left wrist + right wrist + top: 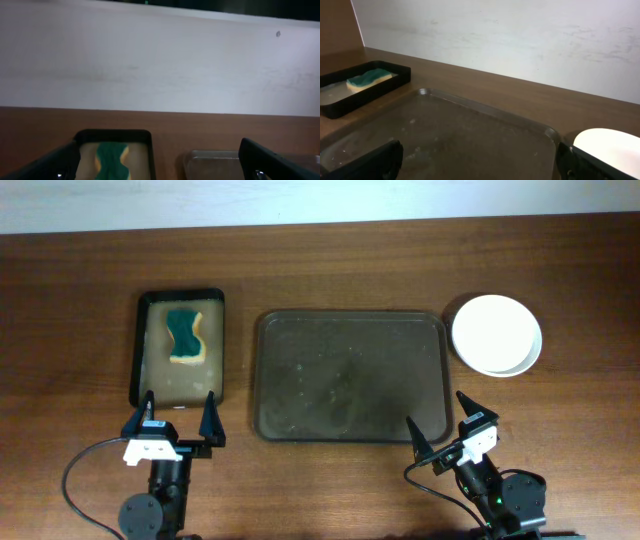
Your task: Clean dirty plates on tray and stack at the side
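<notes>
The dark brown tray (350, 375) lies in the middle of the table with no plates on it; it also shows in the right wrist view (470, 135) and in the left wrist view (210, 162). The white plates (497, 334) sit stacked on the table right of the tray, also in the right wrist view (610, 145). My left gripper (180, 412) is open and empty near the front edge, below the black tray. My right gripper (442, 420) is open and empty at the tray's front right corner.
A narrow black tray (181, 345) with a green and yellow sponge (186, 335) stands left of the brown tray, also in the left wrist view (112, 155). A pale wall runs along the table's far edge.
</notes>
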Robot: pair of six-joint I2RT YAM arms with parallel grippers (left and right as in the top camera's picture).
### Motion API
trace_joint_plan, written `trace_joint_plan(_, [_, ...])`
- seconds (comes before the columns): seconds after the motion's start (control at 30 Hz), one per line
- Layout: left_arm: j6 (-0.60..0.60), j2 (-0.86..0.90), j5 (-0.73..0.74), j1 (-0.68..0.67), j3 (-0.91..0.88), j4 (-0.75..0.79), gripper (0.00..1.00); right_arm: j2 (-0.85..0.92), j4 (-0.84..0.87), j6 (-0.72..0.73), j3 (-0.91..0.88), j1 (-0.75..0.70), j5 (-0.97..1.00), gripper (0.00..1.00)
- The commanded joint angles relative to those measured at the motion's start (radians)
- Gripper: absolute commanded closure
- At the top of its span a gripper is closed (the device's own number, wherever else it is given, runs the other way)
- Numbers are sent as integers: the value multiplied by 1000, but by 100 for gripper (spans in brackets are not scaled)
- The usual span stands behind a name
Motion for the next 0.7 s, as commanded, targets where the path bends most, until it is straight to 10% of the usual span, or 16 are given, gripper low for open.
trace_joint_plan(0.0, [55,-40,-25,3,-6,-57,1,-8,-5,0,-5,9,8,2])
trace_joint_plan(0.3, [47,-152,-167,3,-6,-383,1,-8,-5,0,-5,9,8,2])
trace_joint_plan(0.67, [56,-172,-230,-41,-6,-377,1,-8,-5,0,-5,9,8,2])
